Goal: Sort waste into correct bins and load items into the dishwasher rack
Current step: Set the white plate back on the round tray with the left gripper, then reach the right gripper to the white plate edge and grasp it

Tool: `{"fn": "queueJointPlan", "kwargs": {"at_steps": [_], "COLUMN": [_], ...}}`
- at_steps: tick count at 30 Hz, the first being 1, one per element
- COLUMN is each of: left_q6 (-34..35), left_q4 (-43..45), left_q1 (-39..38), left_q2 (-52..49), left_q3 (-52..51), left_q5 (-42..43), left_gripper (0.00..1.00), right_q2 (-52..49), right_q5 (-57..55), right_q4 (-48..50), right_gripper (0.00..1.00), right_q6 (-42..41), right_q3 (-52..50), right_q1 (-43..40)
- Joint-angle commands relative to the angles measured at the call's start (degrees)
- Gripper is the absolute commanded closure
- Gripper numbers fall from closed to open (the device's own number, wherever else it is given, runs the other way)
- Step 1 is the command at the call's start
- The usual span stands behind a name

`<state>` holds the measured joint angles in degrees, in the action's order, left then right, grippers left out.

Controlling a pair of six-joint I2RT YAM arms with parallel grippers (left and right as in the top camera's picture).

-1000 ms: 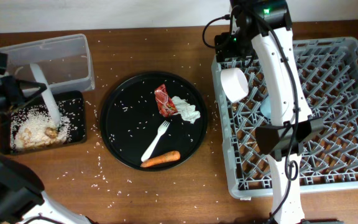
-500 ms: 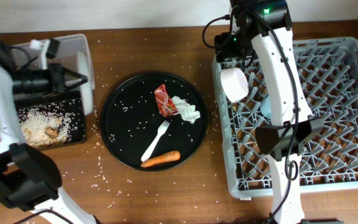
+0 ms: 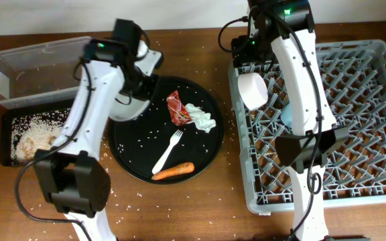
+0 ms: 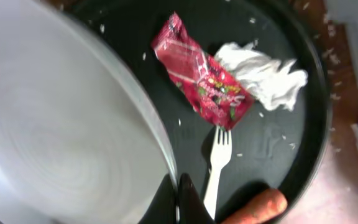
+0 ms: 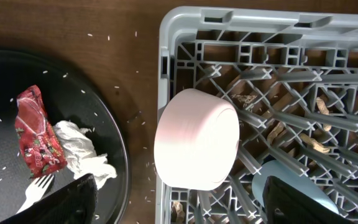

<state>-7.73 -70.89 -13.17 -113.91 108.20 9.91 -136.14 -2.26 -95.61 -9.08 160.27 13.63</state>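
The left wrist view showed left jaws clamping the pale, smooth plate. Right jaws gaped by the bowl.

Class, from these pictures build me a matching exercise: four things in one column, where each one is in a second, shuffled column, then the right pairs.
Things
1. small white bowl
2. orange carrot
3. rice grains
4. pale grey-green round plate

Places
A. on the flat black rectangular tray
B. held in the left gripper
C. in the large square grey plastic dishwasher rack
D. on the large round black tray

Pairs: 1-C, 2-D, 3-A, 4-B
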Motion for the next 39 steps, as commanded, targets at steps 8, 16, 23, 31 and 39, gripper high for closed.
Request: {"fn": "queueJointPlan", "kwargs": {"at_steps": [8,16,23,31,39], "left_q6": [1.75,1.73,4.26,5.62,5.57], "left_q4": [8.72,10.58,6.45,-2.27,-0.44], "left_q1": [-7.56,-7.56,-5.81,4.44,11.67], "left_q2": [0.33,0.33,0.48,0.46,2.21], "left_q3": [-15.45,-16.24,-3.98,9.62,11.93], "left_q5": [-6.32,-6.27,-6.27,-1.99,-2.05], "left_gripper": [0.99,0.71,0.59,0.48,0.28], "right_q2": [0.66,0.66,0.66,0.31,-3.82], "right_q5": [0.31,0.33,10.12,11.28,11.54], "right_q4": [-0.46,-0.46,0.68,8.09,12.85], "right_gripper": [0.16,0.16,0.16,0.17,0.18], "right_q6": [-0.35,-0.35,-0.35,-0.35,-0.35], "right_q3": [0.02,0.02,0.02,0.0,-3.43], "right_q1": [-0.2,-0.15,-0.02,10.05,16.02]}}
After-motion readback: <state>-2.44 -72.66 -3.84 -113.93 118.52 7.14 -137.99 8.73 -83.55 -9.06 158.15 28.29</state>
